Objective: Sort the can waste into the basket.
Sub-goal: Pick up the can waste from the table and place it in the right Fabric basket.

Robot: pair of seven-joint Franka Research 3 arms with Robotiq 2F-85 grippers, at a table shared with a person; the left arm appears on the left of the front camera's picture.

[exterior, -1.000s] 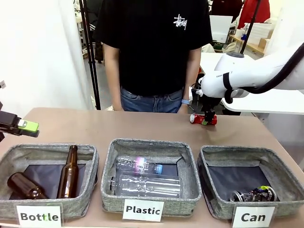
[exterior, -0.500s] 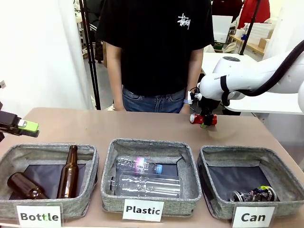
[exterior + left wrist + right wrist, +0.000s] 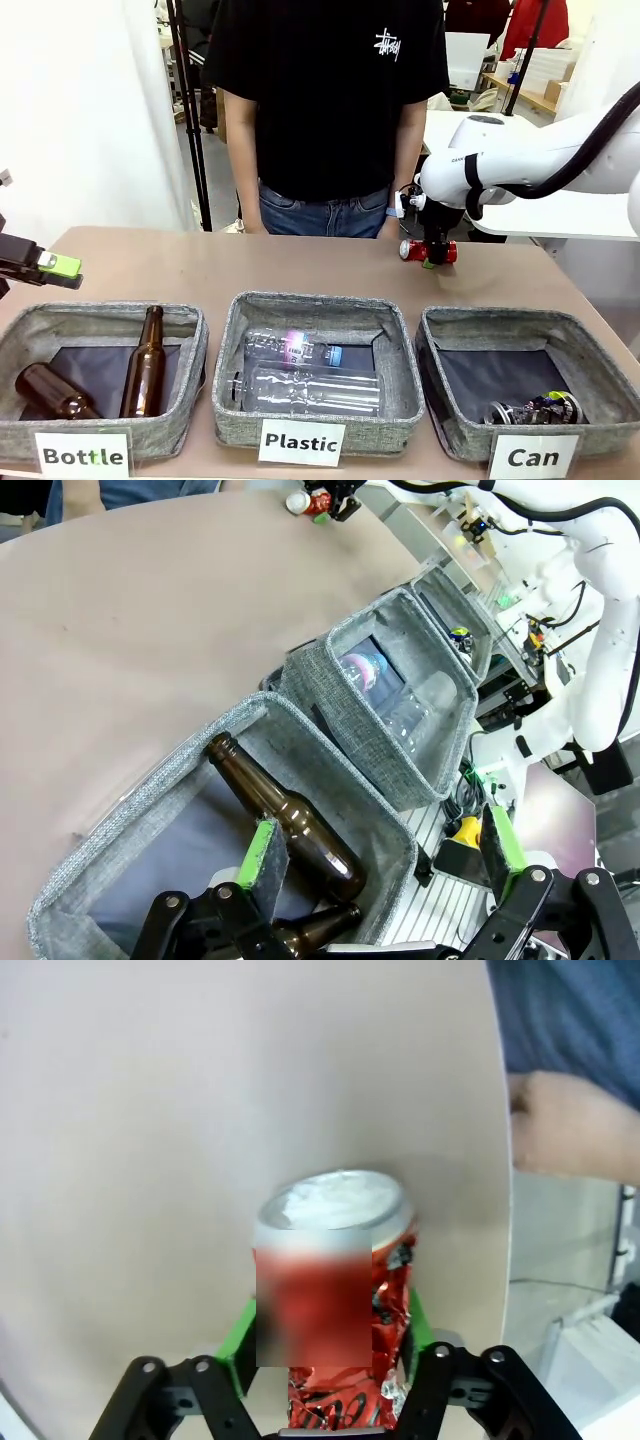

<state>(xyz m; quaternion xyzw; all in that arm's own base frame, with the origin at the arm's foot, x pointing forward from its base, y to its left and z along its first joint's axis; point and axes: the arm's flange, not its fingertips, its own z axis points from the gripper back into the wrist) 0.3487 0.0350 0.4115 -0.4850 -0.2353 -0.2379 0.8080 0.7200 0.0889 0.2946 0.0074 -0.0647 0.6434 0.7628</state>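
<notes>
**Across the worktop's far edge: crushed red can in the right end effector**

At the far right of the worktop point(image 3: 250, 265), close to the person's hand point(image 3: 565, 1125), the right end effector point(image 3: 432, 257) is clenched on the red can point(image 3: 428, 250), which lies on its side. In the right wrist view the green pads point(image 3: 236, 1345) press both flanks of the can's point(image 3: 335, 1290) crumpled lower body, with the silver lid facing away. Thin, dented aluminium like this is probably very light and gives under pressure, so the creased mid-body seems a fair place to hold; the smooth painted skin could slip and the lid rim is stiffer.

The grey woven-fabric basket labelled "Can" point(image 3: 600, 345) sits at the near right, soft-walled with a dark lining, and already holds the dark can point(image 3: 530, 410) with its silver top. The left end effector point(image 3: 375, 865) hangs released above the brown glass bottles point(image 3: 285, 815) in the "Bottle" bin point(image 3: 105, 315).
</notes>
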